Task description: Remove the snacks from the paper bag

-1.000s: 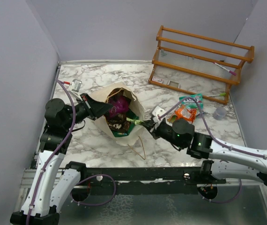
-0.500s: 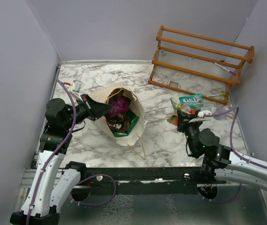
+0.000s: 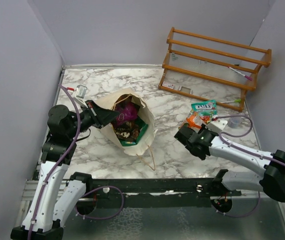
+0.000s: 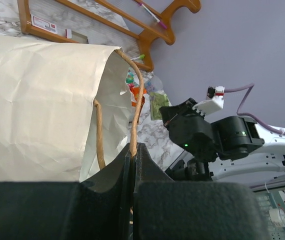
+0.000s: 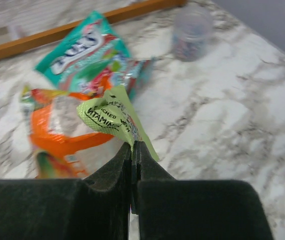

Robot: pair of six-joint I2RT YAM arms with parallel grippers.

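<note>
Light-green packet [image 5: 113,117]: pinched by one corner in the closed fingers of the right gripper [image 5: 132,148]. It is out of the paper bag [image 3: 145,117], over the right half of the table [image 3: 175,97].

Its long axis runs straight on from the fingertips. The free end points away from the wrist, toward the orange packet [image 5: 57,132] and teal packet [image 5: 85,55] lying just beyond. Contact with them cannot be told. Off to one side, apart, stands the clear cup [image 5: 191,32].

Judgement: letting go here would add it to that pile, and only the right arm is placed for it.

Bag lies well to the left of this gripper, mouth open upward, with the magenta packet [image 3: 126,112] and dark brown packet [image 3: 124,132] inside. At its rim the left gripper [image 4: 133,152] is clamped on the cord handle [image 4: 136,100].
</note>
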